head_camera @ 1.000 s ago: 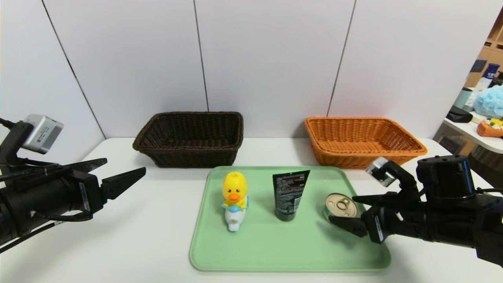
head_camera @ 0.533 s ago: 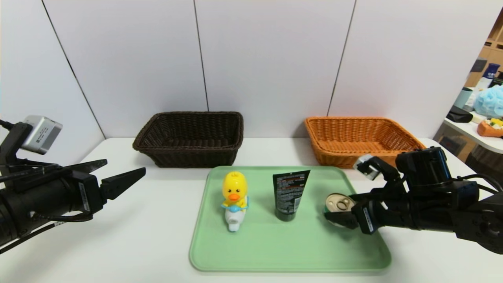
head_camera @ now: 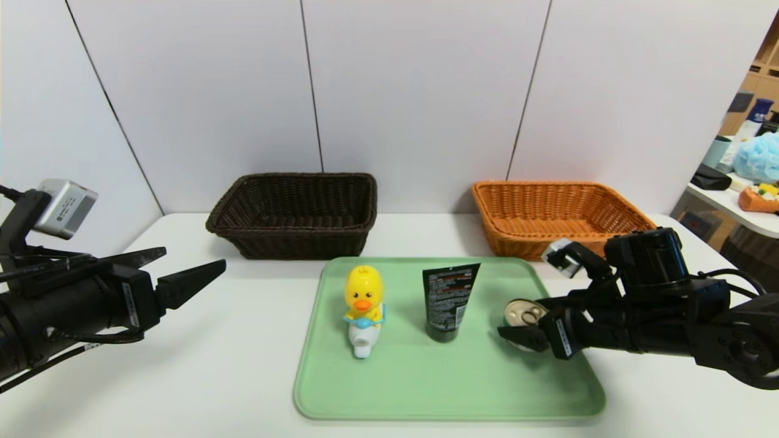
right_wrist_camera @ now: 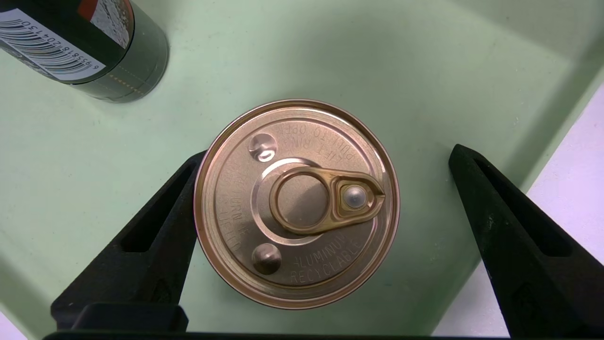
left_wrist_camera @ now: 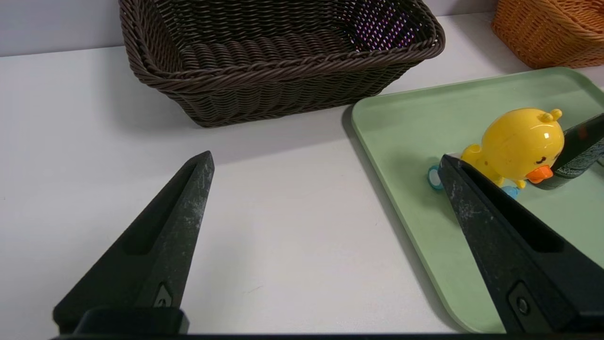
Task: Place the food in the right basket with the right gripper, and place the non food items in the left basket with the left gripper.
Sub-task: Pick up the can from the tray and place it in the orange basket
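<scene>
Two wide-apart fingers of the right gripper [head_camera: 524,325] now straddle the tin can [head_camera: 523,312] on the green tray [head_camera: 450,389], having slid farther in around it; nothing else has shifted. Its gold lid [right_wrist_camera: 296,203] reads "ALUMINUM RECYCLABLE". Left of the tray, the left gripper [head_camera: 182,271] hangs spread.

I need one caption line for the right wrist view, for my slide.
Open right gripper straddles the gold-lidded tin can on the green tray, black tube nearby.

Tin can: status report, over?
Right gripper open, straddling tin can on tray. Left gripper open, parked. Nothing blocking.
</scene>
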`<state>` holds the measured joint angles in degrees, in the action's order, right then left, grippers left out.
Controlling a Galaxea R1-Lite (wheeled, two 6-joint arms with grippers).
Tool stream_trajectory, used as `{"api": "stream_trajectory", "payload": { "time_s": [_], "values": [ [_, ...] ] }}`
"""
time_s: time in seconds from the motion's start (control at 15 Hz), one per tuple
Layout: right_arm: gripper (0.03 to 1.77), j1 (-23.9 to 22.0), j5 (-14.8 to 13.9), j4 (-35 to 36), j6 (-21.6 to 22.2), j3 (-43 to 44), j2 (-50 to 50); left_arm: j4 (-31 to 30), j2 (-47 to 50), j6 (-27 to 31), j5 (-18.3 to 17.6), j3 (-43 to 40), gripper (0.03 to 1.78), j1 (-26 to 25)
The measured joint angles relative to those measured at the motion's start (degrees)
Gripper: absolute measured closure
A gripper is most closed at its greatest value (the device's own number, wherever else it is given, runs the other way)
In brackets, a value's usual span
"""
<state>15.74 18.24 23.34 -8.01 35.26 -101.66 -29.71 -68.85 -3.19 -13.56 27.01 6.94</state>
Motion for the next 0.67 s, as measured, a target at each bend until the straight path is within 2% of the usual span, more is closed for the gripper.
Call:
{"api": "stream_trajectory", "payload": {
  "time_s": [0.67],
  "values": [
    [0.1, 1.12, -0.05, -0.67, 0.07, -1.9, 1.38, 0.09, -0.09, 0.02, 0.05, 0.13, 0.12, 0.0]
  ]
}}
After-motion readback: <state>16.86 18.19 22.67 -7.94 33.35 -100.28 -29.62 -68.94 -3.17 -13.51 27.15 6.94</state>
